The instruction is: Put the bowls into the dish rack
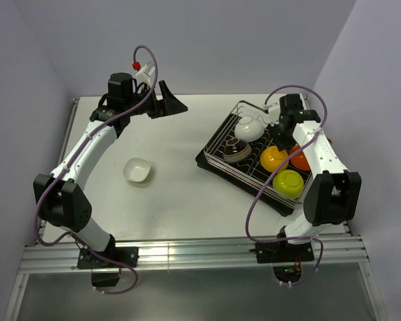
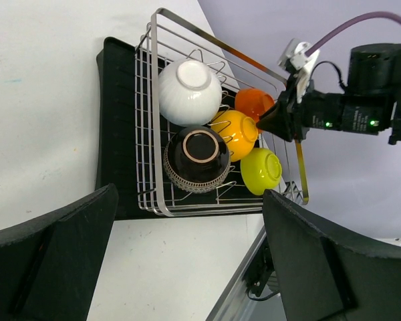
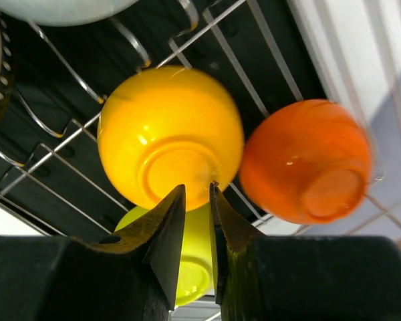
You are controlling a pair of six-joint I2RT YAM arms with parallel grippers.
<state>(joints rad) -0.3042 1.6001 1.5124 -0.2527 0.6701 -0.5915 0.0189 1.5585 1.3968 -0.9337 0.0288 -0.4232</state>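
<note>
The wire dish rack (image 1: 217, 137) on its black tray stands at the right. It holds a white bowl (image 1: 248, 128), a dark ribbed bowl (image 1: 237, 151), a yellow bowl (image 1: 273, 158), an orange bowl (image 1: 299, 159) and a lime green bowl (image 1: 289, 182), all bottom up. Another white bowl (image 1: 138, 170) sits upright on the table, left of centre. My left gripper (image 1: 168, 100) is wide open and empty, raised at the back. My right gripper (image 3: 198, 190) hovers over the yellow bowl (image 3: 170, 137), its jaws nearly together and nothing between them.
The rack (image 2: 154, 100) also fills the left wrist view, with my right arm (image 2: 361, 100) above its far side. A metal rail (image 1: 187, 251) runs along the table's near edge. Walls close in at the back and both sides.
</note>
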